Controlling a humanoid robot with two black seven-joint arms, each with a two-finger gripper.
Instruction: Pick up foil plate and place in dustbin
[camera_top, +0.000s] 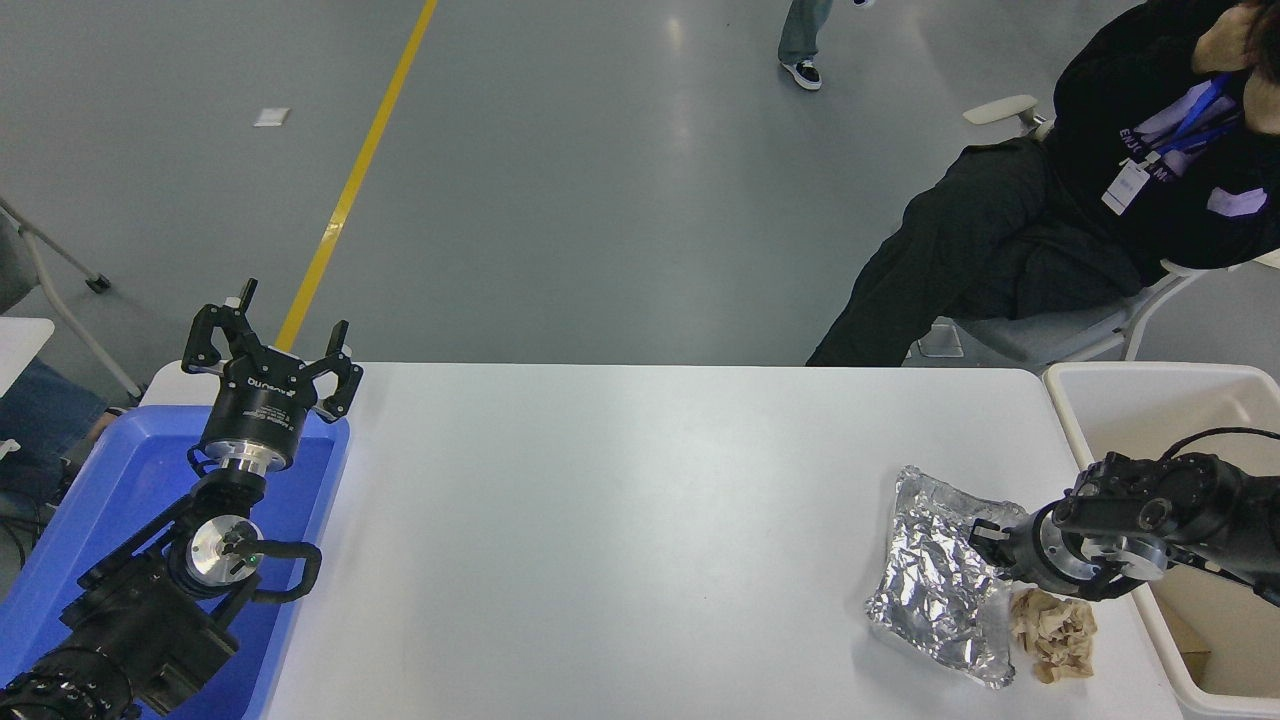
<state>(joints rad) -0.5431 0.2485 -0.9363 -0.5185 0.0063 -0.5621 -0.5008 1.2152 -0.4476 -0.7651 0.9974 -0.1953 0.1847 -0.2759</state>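
Foil plate (935, 575): I see it lying crinkled and mostly flat on the table, near the right end. I use it as my landmark.

Right gripper (985, 541): reaches in from the right, tip at the plate's right edge and touching it. The fingers are small and dark against the foil; they are clamped on the plate's edge.

Paper ball (1052, 622): tan, crumpled, just right of the plate's lower right corner, below the right gripper's wrist.

Dustbin (1100, 375): cream, thick rim, right of the plate and past the table's right end. The right arm crosses over its near wall.

Table (620, 520): white; bare surface runs left from the plate.

Left gripper (270, 345): far left of the plate, parked, pointing up and away from me, fingers spread apart, holding nothing.

Blue tray (110, 480): far left of the plate, under the left arm.

Seated person (1100, 200): beyond the plate, in a chair off the table's far right corner, dark clothes, blue lanyard.

Second person (800, 40): only legs and a shoe visible, far beyond the plate at the top edge.
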